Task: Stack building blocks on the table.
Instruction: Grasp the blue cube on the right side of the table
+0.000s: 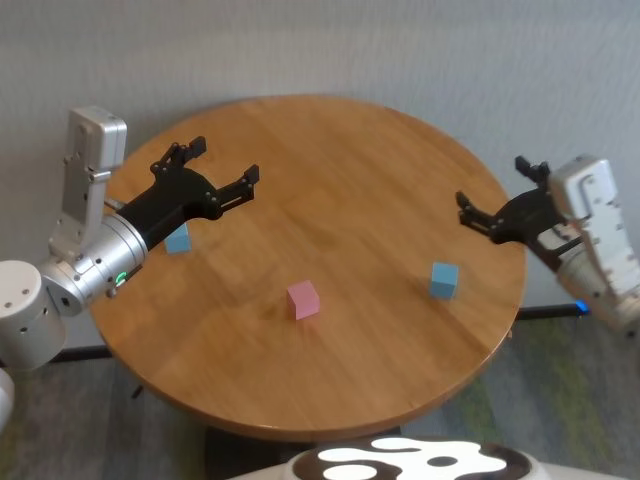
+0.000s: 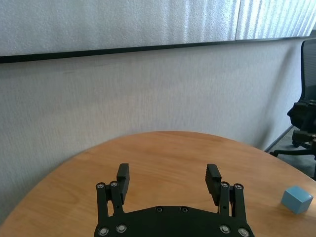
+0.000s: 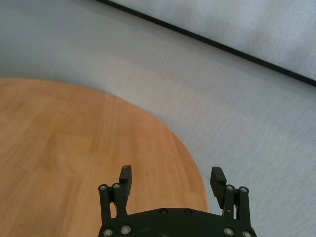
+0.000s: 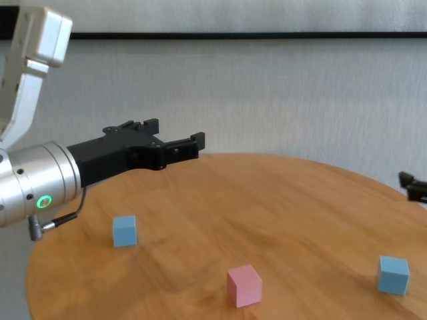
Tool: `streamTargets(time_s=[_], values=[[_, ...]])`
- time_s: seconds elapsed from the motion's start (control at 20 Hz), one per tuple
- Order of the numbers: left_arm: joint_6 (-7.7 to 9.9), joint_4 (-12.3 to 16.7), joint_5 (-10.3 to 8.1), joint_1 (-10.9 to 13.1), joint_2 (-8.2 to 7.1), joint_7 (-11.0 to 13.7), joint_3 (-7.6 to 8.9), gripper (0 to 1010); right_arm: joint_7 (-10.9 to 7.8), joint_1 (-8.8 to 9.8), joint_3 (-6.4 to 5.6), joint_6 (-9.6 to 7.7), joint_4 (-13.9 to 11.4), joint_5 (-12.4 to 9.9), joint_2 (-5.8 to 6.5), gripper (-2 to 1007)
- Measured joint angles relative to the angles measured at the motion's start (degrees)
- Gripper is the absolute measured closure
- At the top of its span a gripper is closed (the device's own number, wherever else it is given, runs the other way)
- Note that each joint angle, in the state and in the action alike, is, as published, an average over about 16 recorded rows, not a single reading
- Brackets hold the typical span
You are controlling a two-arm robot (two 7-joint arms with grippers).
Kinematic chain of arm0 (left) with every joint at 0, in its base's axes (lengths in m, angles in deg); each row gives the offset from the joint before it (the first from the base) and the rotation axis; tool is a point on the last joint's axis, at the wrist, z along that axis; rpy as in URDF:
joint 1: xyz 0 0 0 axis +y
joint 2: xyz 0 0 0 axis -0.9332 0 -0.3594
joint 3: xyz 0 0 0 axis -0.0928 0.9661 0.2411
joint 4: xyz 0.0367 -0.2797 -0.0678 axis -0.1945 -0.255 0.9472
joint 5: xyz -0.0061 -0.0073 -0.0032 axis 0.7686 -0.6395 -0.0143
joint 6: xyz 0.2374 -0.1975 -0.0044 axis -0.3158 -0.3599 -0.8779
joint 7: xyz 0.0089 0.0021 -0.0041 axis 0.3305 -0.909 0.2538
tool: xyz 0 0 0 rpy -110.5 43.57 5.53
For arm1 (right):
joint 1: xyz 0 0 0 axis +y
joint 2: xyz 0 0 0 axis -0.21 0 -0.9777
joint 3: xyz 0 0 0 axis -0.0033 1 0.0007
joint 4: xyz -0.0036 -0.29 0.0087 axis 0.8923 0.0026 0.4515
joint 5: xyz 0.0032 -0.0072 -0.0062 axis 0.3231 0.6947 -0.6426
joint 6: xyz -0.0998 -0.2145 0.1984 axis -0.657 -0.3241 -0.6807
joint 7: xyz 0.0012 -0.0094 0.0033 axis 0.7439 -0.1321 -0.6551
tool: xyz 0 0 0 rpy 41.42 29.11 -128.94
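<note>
Left blue block (image 4: 124, 231) clear in chest view, half-hidden overhead

A pale textured wall (image 2: 148, 98) with a dark horizontal strip (image 2: 123, 49) stands behind; a black office chair (image 2: 306, 118) sits beside it.

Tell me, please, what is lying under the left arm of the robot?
Under the left gripper, open and empty above the table, sits one light blue block. In the head view the arm hides part of it; the chest view shows it whole, nothing stacked on it.
</note>
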Motion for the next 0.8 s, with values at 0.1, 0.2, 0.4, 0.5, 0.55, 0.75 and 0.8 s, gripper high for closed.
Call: streamTargets(time_s=[0.1, 0.2, 0.4, 0.5, 0.55, 0.75, 0.8], values=[[0.17, -0.01, 0.02, -0.08, -0.03, 0.08, -0.13, 10, -2.35, -0.06, -0.31, -0.47, -0.53, -1.09, 0.86, 0], [0.32, -0.02, 0.03, -0.16, -0.07, 0.14, -0.23, 10, -4.94, -0.21, -0.59, -1.20, -1.13, -2.26, 1.79, 0], [0.51, -0.03, 0.05, -0.26, -0.12, 0.22, -0.37, 10, -10.84, -0.98, -0.77, -3.69, -2.35, -4.52, 3.81, 0], [0.58, -0.03, 0.06, -0.29, -0.14, 0.25, -0.42, 10, -13.54, -1.59, -0.57, -5.45, -2.85, -5.33, 4.71, 0], [0.61, -0.03, 0.06, -0.30, -0.14, 0.26, -0.44, 10, -14.80, -1.96, -0.36, -6.44, -3.04, -5.61, 5.09, 0], [0.71, -0.04, 0.07, -0.35, -0.17, 0.30, -0.50, 10, -18.59, -3.64, 0.86, -10.16, -3.27, -5.66, 5.96, 0], [0.73, -0.04, 0.07, -0.35, -0.17, 0.31, -0.52, 10, -19.32, -4.09, 1.22, -11.01, -3.19, -5.46, 6.05, 0]])
